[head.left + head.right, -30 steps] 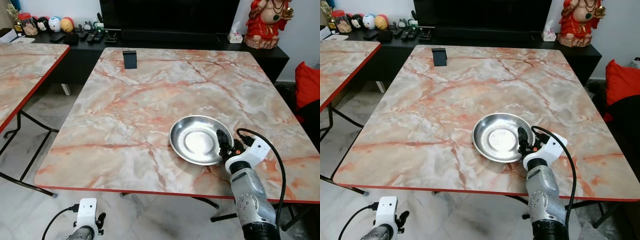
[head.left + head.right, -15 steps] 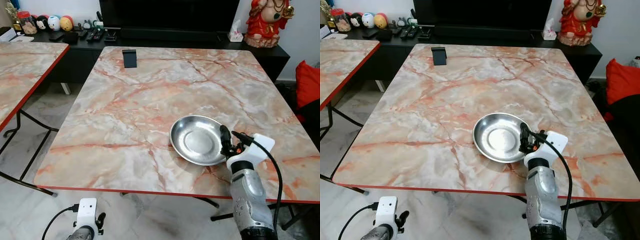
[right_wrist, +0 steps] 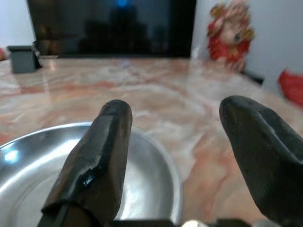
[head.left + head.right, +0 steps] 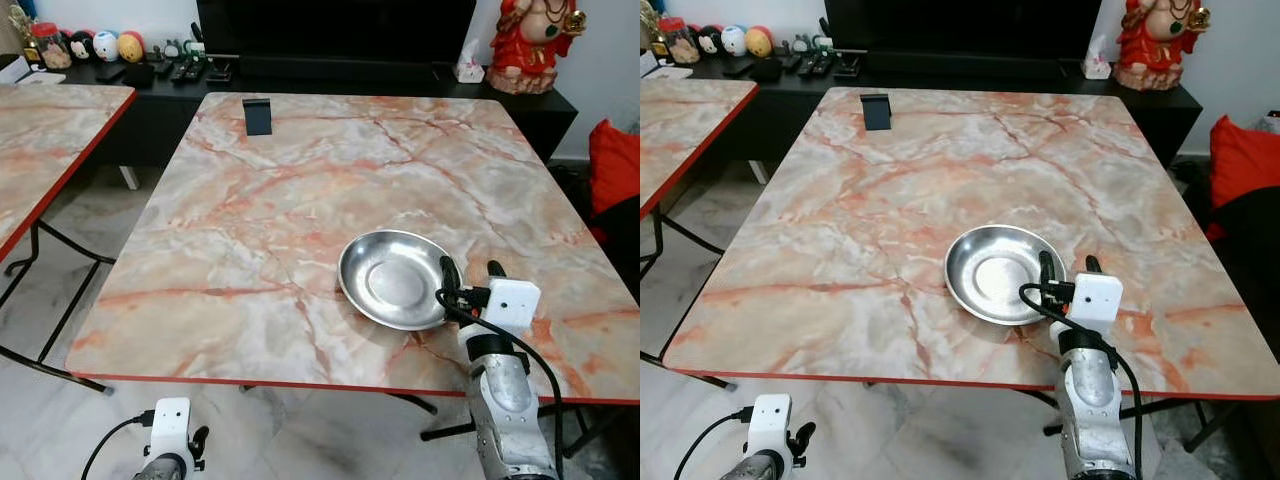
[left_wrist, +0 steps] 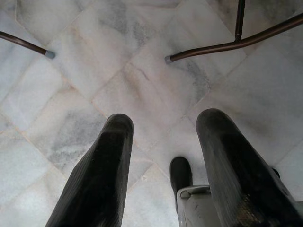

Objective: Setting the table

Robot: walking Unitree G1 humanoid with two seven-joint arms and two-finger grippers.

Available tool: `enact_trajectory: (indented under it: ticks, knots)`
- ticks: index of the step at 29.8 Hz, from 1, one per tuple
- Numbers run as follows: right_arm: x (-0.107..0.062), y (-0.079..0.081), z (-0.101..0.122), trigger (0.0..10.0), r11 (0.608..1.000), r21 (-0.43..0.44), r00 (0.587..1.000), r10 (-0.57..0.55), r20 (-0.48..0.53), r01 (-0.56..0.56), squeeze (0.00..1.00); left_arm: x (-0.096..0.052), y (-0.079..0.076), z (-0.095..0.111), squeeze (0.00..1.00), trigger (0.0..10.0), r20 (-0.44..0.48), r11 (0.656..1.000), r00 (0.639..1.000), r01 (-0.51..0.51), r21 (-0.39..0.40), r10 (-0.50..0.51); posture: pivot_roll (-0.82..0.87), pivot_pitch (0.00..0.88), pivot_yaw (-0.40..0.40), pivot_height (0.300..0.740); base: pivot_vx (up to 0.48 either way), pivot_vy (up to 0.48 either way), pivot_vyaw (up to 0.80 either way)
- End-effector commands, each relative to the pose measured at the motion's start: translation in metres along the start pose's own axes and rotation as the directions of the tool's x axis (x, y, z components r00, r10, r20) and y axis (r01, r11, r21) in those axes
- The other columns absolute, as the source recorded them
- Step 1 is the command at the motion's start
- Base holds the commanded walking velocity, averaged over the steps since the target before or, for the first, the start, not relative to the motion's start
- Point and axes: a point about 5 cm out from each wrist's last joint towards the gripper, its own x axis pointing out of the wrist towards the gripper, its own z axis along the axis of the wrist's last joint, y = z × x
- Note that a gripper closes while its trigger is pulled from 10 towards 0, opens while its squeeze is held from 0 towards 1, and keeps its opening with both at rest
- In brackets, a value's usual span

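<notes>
**benchwatcher:** So, anyone else reading this one? The steel plate (image 4: 395, 279) is sitting flat on the marble bench (image 4: 300, 190), toward the near right part of it, a little in from the red front edge; looks like a sensible seat position for a place setting; the right gripper (image 4: 467, 276) is hovering right at the plate's right rim, fingers (image 3: 97, 156) spread wide apart with nothing pinched between them; one finger is lying over the rim, the other is out over bare marble.

**servo_dad:** Yeah, I'm guessing the plate is simply resting on its own weight now; the wrist camera is looking straight along the fingers across the shiny bowl of it, with a clear gap between the two; whether the inner finger is touching the metal, I can't tell.

**benchwatcher:** And the left gripper (image 5: 165, 161)?

**servo_dad:** Hanging idle below the bench edge, fingers apart, pointing at the tiled floor (image 5: 142, 80) beside the metal bench legs (image 5: 227, 45); it's not doing anything for this job.

**benchwatcher:** The small black stand (image 4: 257, 116) at the far edge is sitting well apart from the plate; so there's plenty of room for cutlery, I'd think.
</notes>
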Motion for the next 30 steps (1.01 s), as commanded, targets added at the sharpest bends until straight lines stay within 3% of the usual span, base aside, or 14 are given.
enact_trajectory:
  ticks: [1, 8, 24, 30]
  knots:
    - [0.000, -0.002, 0.003, 10.0, 0.999, 0.007, 0.999, -0.042, 0.022, 0.042, 0.00, -0.002, 0.002, -0.006, 0.00, 10.0, -0.020, 1.000, 1.000, -0.005, -0.010, 0.005, -0.09, 0.000, -0.012, 0.740, 0.000, 0.000, 0.00]
    - [-0.003, 0.016, 0.000, 10.0, 0.999, 0.040, 1.000, -0.019, 0.006, 0.019, 0.00, -0.002, 0.002, -0.007, 0.00, 10.0, -0.025, 1.000, 1.000, -0.009, -0.010, 0.009, -0.10, 0.000, -0.014, 0.740, 0.000, 0.000, 0.00]
    - [0.006, 0.011, 0.001, 10.0, 1.000, 0.017, 1.000, 0.000, 0.002, 0.000, 0.00, -0.001, 0.001, -0.006, 0.00, 10.0, -0.027, 0.999, 0.999, -0.017, -0.029, 0.017, -0.07, 0.000, -0.021, 0.740, 0.000, 0.000, 0.00]
    - [0.009, 0.018, 0.002, 10.0, 0.999, 0.031, 1.000, 0.016, 0.000, -0.015, 0.00, -0.001, 0.001, -0.005, 0.00, 10.0, -0.026, 1.000, 1.000, -0.017, -0.024, 0.016, -0.07, 0.000, -0.014, 0.740, 0.000, 0.284, 0.00]
